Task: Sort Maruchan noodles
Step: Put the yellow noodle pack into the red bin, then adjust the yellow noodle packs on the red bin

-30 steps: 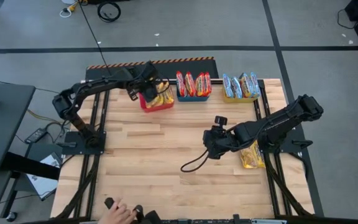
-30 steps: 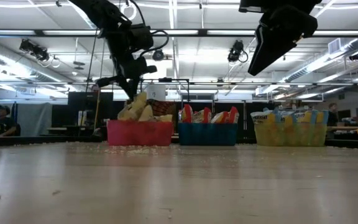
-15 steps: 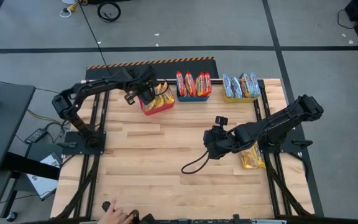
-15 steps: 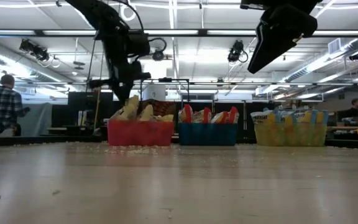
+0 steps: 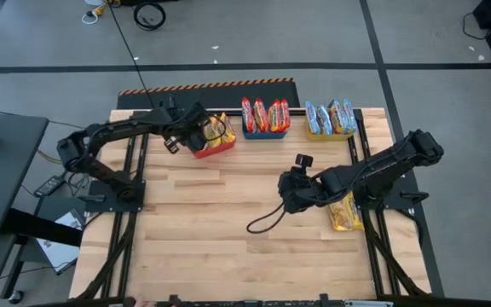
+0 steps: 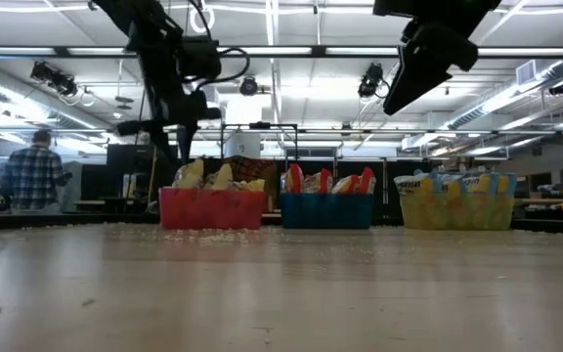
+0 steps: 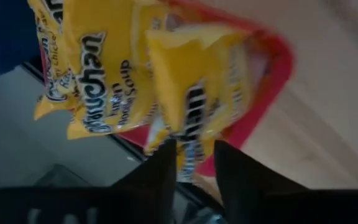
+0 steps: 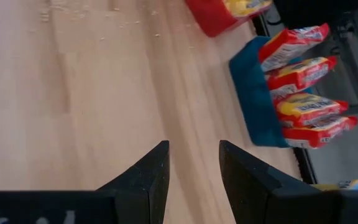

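Observation:
My left gripper hovers open at the left end of the red bin, which holds several yellow-orange Maruchan packets. Its fingertips stand on either side of one packet's lower corner; I cannot tell whether they touch it. My right gripper hovers open and empty above the table's middle right. One yellow-orange packet lies flat at the table's right edge. Red packets stand in the blue bin. Blue-silver packets stand in the yellow bin.
The three bins stand in a row along the far edge, also in the low view. A black cable loops on the wood below my right arm. A person stands in the room behind. Bare wood lies in the table's middle and near half.
My left gripper has drawn back from above the red bin toward the table's left edge. The yellow-orange packets sit lower in the bin than before, and the bin has slid a little leftward. A hand at the table's near edge has gone out of view.

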